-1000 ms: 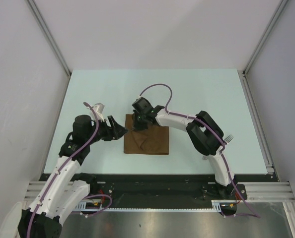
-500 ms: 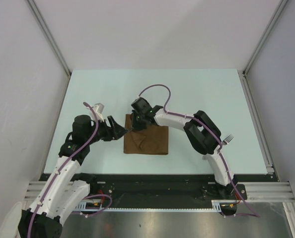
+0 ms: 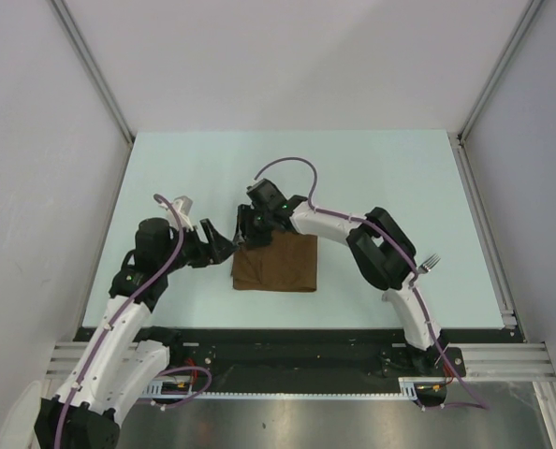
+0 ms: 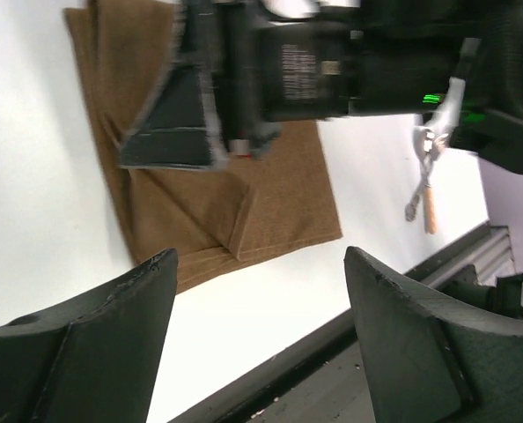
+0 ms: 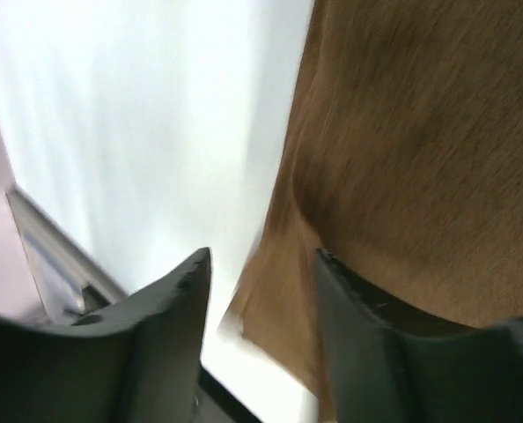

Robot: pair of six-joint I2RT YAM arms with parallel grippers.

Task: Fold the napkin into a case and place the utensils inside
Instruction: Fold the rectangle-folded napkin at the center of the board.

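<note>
Right gripper lets go of the napkin after a fold

Right gripper (image 3: 248, 231), pinched on a raised flap a second ago, now has its jaws apart over the far-left corner of the napkin (image 3: 276, 264); the flap has dropped and the cloth lies as a flat folded rectangle mid-table (image 3: 372, 178); left gripper (image 3: 227, 245) waits just beside the napkin's left edge, jaws wide apart and empty; utensils (image 3: 430, 261) lie well off to the right by the right arm, untouched; judgement: this fold is set, loading the utensils is yet to come.
</note>
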